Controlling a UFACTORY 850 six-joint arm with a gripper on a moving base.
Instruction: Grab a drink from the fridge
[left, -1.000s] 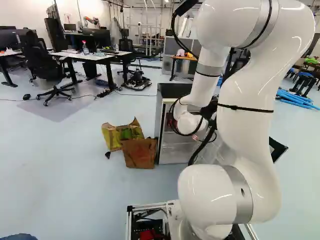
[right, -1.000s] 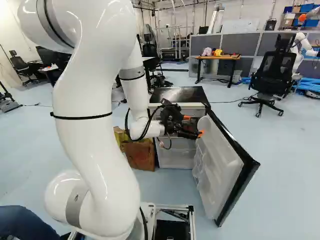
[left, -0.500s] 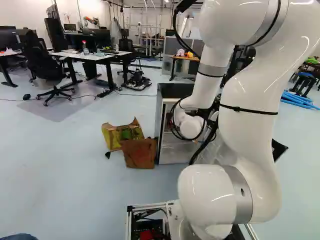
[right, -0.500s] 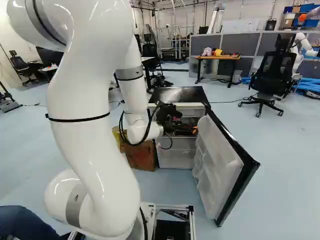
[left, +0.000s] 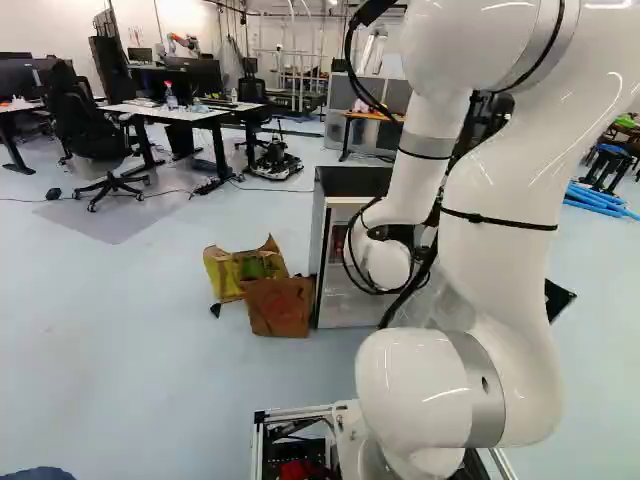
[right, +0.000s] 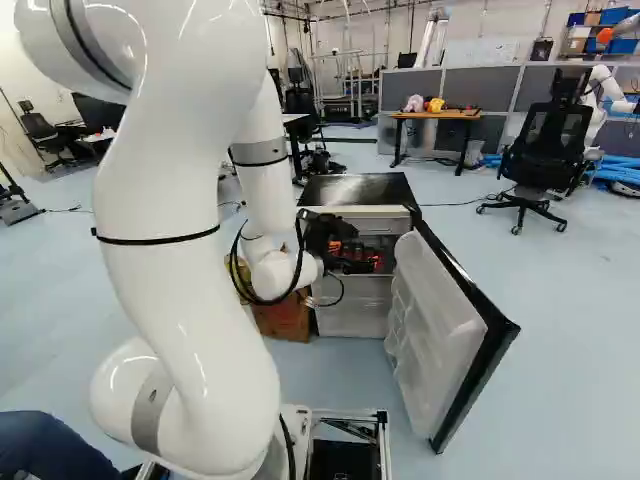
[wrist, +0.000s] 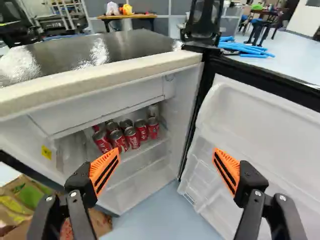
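Where your arm (left: 500, 220) rises in the left base view, its upper links pass in front of the fridge (left: 348, 181), which has a black top. Just beside the fridge on the floor you have a yellow and green bag (left: 222, 275) and, against it, a brown bag (left: 278, 308).

In the right base view you see your gripper (right: 360, 258) at the front of the fridge, under the level of its top. The fridge door (right: 440, 330) is swung wide open, its white shelved inner side facing the opening. A black office chair (right: 552, 135) stands well beyond the door, and a wooden-topped table (right: 435, 114) stands behind the fridge.

In the wrist view your gripper (wrist: 167, 151) is open, its orange pads (wrist: 104, 170) spread wide apart. Your drinks, a cluster of red cans (wrist: 131, 136), sit on a shelf inside the fridge, ahead of the gripper, below a white compartment (wrist: 100, 107).
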